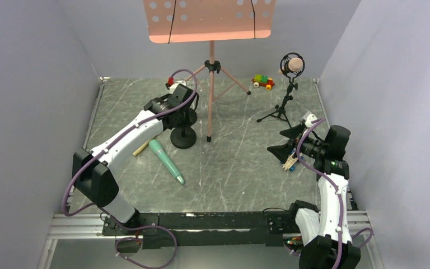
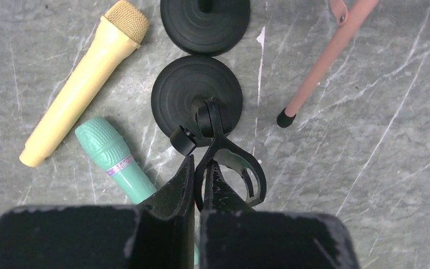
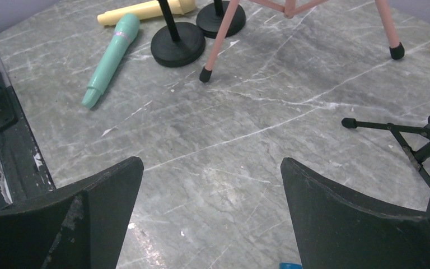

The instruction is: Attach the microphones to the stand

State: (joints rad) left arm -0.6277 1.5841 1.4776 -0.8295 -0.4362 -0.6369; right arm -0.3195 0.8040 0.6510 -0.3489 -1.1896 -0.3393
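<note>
The teal microphone (image 1: 166, 161) lies flat on the table, and it also shows in the left wrist view (image 2: 112, 158). The pale yellow microphone (image 2: 81, 84) lies beside it, mostly hidden under my left arm in the top view (image 1: 141, 148). The salmon pink microphone (image 1: 294, 65) sits in the clip of a black tripod stand (image 1: 283, 109) at the back right. My left gripper (image 2: 200, 175) is shut on one wall of the empty black C-shaped clip (image 2: 241, 168) above a round-base stand (image 2: 196, 95). My right gripper (image 3: 213, 168) is open and empty, high over the table.
A second round stand base (image 2: 204, 22) stands just behind the first. A pink music stand (image 1: 210, 22) on three legs (image 2: 325, 56) stands at the back middle. A brick toy car (image 1: 262, 82) sits at the back; another (image 1: 289, 164) lies under my right gripper.
</note>
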